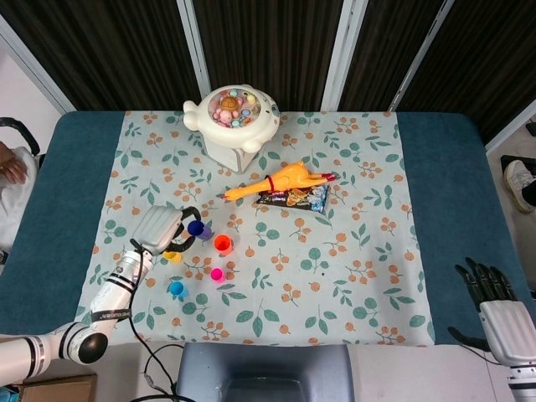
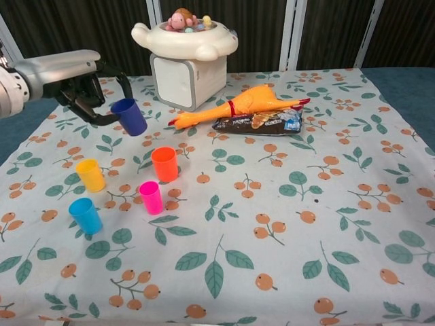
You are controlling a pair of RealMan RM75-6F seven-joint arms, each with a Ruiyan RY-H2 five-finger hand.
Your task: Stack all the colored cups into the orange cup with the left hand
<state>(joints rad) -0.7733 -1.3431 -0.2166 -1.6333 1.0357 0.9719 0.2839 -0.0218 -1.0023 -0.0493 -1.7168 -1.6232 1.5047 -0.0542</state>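
Seen from the head camera, the robot's left hand (image 1: 161,228) grips a dark blue cup (image 1: 198,229) at its fingertips, the cup sitting just to the left of the orange cup (image 1: 223,244), which stands empty on the floral tablecloth (image 1: 352,251). A yellow cup (image 1: 171,254) shows just below the hand, partly hidden by it, with a pink cup (image 1: 218,275) and a light blue cup (image 1: 177,289) a little further toward the robot. Beyond the hand lie a rubber chicken (image 1: 280,180), a snack packet (image 1: 293,198) touching it, and a white toy machine (image 1: 232,117). The right hand (image 1: 496,306) hangs off the near right corner of the table, fingers spread and holding nothing. From the chest camera, the left hand (image 2: 85,92) is seen clear of the cloth, fingers closed around the dark blue cup (image 2: 129,117), which is tilted with its mouth up and toward the palm; the orange cup (image 2: 164,164) stands below and to the right of the hand, well apart from the held cup. The yellow cup (image 2: 90,174), pink cup (image 2: 151,197) and light blue cup (image 2: 85,215) stand upright on the cloth beneath and nearer than the hand. On this evidence the task is barely begun: nothing is stacked yet, the first cup is in the air, and four more remain on the cloth.
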